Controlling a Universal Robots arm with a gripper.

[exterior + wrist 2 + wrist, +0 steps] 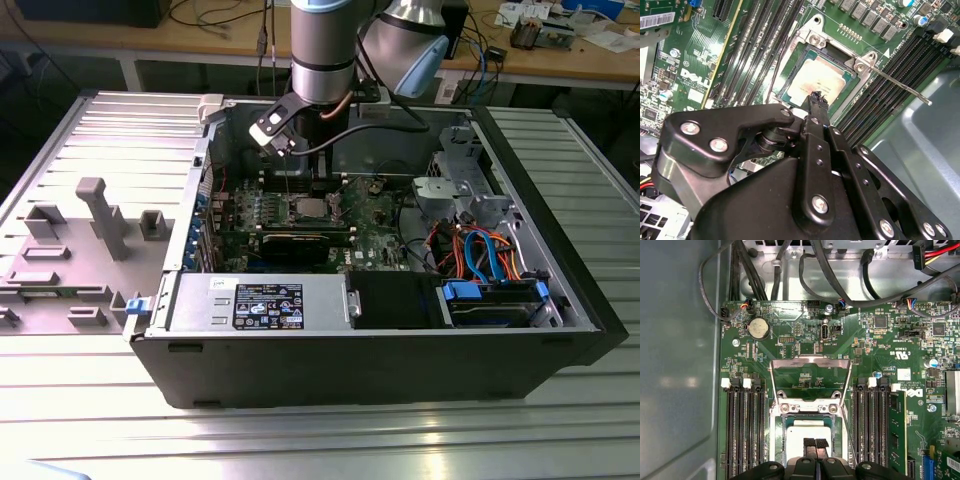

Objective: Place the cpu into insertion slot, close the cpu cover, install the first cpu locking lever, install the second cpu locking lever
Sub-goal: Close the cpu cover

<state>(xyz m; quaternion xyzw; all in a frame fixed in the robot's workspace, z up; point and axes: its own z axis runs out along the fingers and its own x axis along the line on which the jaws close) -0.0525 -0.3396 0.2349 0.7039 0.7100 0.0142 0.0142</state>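
Your tool, fingers pressed together with nothing gripped between them, hung with its tips just over the cpu, which lay seated in the insertion slot on the green board. The cpu cover stood swung back open, and a thin locking lever jutted free across the memory slots. The opened computer case lay on the bench.

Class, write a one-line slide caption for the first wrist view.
Gripper over the cpu seated in the insertion slot, cpu cover raised open.
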